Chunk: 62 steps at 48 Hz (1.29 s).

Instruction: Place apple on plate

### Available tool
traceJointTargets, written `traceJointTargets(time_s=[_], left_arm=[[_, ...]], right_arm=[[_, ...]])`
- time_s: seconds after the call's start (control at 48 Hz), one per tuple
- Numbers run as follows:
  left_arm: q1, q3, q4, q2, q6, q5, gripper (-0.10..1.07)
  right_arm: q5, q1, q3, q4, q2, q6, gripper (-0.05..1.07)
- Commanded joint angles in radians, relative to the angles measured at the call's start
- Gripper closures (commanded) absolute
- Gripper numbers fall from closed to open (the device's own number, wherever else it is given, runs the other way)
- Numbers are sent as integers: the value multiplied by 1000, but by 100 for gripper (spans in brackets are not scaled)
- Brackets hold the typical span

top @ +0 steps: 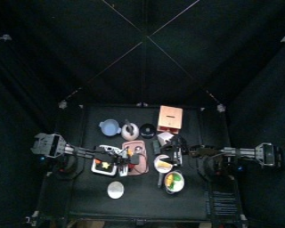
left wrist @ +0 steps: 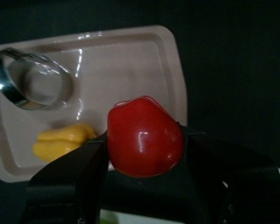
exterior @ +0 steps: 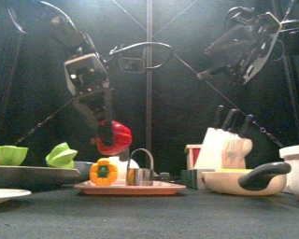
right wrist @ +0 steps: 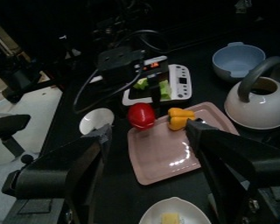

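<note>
**Apple Clamped and Lifted Above the Tray**

Held in the left gripper (left wrist: 143,171): the red apple (left wrist: 145,137), pinched between both jaws at its widest girth, clear of the pink tray (left wrist: 101,66) beneath. Raised well above the tabletop in the front view, apple (exterior: 113,136) hanging over the tray (exterior: 130,189).

Right gripper (right wrist: 149,149) parked high, jaws spread wide, nothing held.

Judged rigid, moderately light, with a smooth, waxy skin; slip likely under a loose pinch, bruising under an excessive one. Grip at the equator, on opposite flanks, judged correct.

Apple slightly tapered; narrower end toward 12 o'clock in the left wrist view, long axis roughly along the jaws. Stem not discernible.

White plate (exterior: 5,196) noted at 7 o'clock in the front view, well apart from the apple.
</note>
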Motion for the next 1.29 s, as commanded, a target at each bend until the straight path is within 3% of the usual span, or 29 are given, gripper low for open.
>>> traceJointTargets(time_s=[0.0,0.354,0.812,1.271], left_arm=[[21,2,5,6,3,-97,19],[32,-20,-18,106,2,-190,17],[38,-12,-52,110,2,-245,-2],[51,-2,-95,87,-2,-255,-3]], right_arm=[[-8,0,-20,3,-5,-2,4],[-8,-3,-20,3,-5,0,4],[-8,-2,-20,3,-5,0,4],[-6,-2,-18,3,-5,0,4]])
